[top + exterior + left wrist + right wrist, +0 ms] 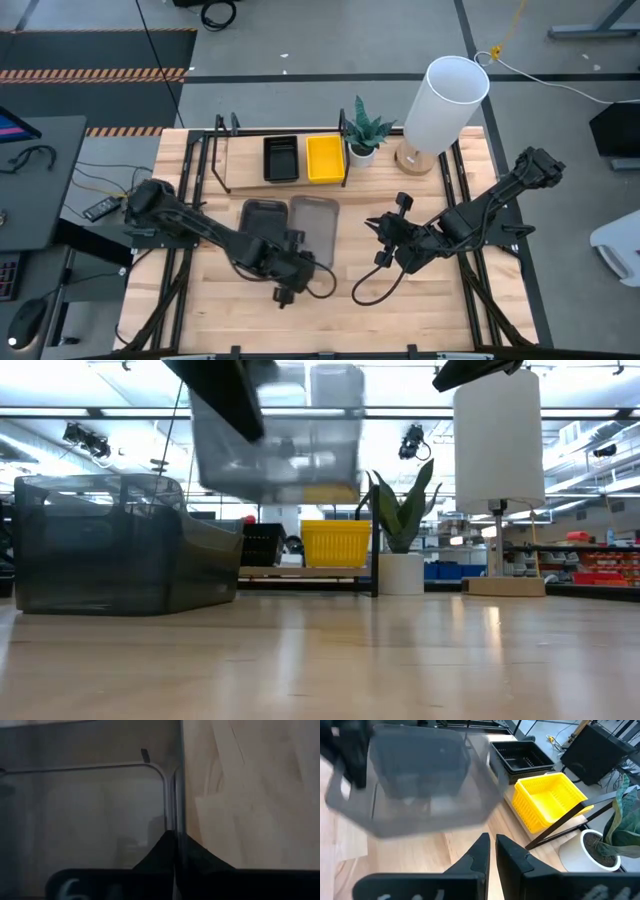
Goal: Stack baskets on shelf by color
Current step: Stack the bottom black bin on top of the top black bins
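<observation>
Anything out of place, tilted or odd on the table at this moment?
One grey basket is off the table, tilted and blurred in the low view, its rim pinched by the shut left gripper. The other grey basket lies on the table. The black basket and yellow basket sit squarely on the shelf.

Left tool (300,262) clamped, right tool (385,232) nearly closed

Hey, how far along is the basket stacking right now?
Done: a black basket and a yellow basket sit side by side on the shelf. In hand: the left gripper is shut on a grey basket's rim, and it is lifted off the table. Left: another grey basket sits on the table. The right gripper waits nearby, holding nothing.
</observation>
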Tool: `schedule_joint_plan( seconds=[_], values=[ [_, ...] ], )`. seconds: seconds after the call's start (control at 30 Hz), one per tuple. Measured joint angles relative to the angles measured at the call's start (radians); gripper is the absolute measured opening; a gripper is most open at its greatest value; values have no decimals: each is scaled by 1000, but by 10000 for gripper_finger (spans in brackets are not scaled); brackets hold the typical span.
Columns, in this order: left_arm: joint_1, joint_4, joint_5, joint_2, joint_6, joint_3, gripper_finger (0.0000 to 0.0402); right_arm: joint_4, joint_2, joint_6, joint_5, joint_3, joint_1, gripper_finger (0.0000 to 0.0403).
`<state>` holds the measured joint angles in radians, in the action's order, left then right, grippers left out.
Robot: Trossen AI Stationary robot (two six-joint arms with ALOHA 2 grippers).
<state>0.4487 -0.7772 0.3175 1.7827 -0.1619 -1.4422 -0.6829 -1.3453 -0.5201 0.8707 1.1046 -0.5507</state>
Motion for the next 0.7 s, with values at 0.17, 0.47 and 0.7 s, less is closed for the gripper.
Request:
schedule_joint_plan(
  seconds=[0.17,0.47,0.7],
  values=[
    [41,-92,41,-114,-55,25,5,11,0,0,0,0,0,36],
    [121,-105,108,-301,-161,207,5,28,0,7,0,0,0,36],
    [156,-36,103,-427,-222,398,5,58,0,30,0,0,0,36]
  ],
)
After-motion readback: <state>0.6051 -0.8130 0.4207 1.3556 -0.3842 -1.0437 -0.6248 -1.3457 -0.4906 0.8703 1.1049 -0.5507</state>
